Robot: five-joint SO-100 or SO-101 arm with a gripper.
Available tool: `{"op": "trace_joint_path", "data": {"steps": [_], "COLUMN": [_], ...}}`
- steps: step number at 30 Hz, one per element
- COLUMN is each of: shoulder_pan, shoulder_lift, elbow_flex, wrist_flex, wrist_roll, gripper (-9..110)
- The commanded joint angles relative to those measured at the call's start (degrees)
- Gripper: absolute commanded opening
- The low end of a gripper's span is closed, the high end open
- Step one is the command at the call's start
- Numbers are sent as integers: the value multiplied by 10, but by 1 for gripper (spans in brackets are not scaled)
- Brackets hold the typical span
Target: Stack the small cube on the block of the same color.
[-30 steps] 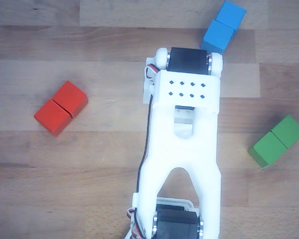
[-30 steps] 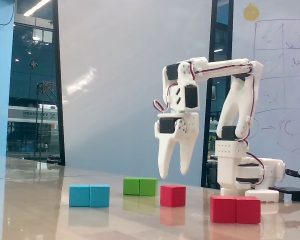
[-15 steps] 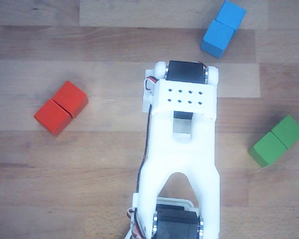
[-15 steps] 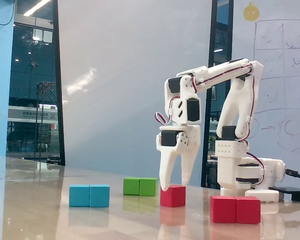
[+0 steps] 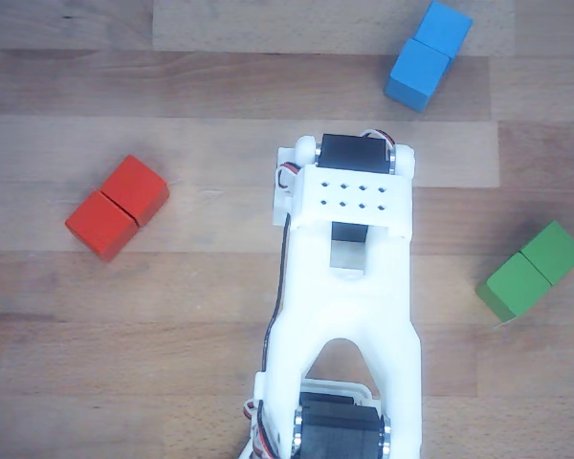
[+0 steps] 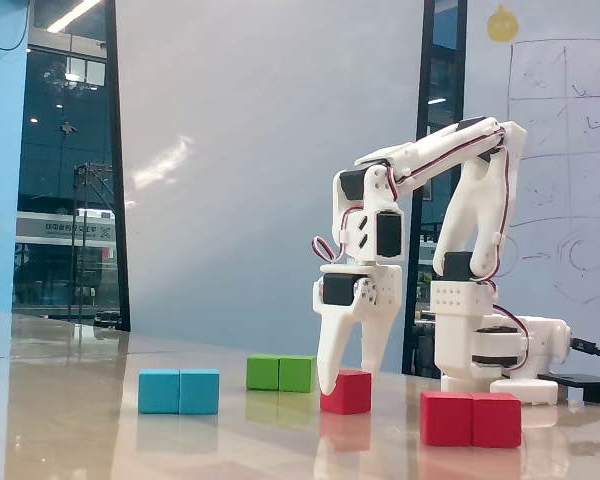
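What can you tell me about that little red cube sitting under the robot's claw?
The small cube is plain red with flat faces, painted wood by the look of it, resting flat on the glossy table, which mirrors it. In the fixed view the open claw has its two white fingers down around the cube's upper part; actual contact can't be confirmed. The other view hides the cube beneath the arm.

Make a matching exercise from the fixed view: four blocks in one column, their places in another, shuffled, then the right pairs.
Things:
1. small cube
2. red block
3. blue double block
4. green double block

Places in the fixed view:
A. farthest left on the table
B. between the fingers of the gripper
C. nearest the camera, at right
D. behind, between the blue and the single red one

Pairs: 1-B, 2-C, 3-A, 4-D
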Motion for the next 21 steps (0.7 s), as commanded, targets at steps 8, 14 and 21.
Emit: {"op": "trace_joint_path", "data": {"steps": [8, 14, 21], "shoulder_pan": [41, 42, 42], "shoulder_lift": [27, 28, 28], "elbow_flex": [14, 28, 27], "wrist_flex": [-37, -43, -43], "wrist_roll": [-6, -6, -6], "gripper": [26, 26, 16]}}
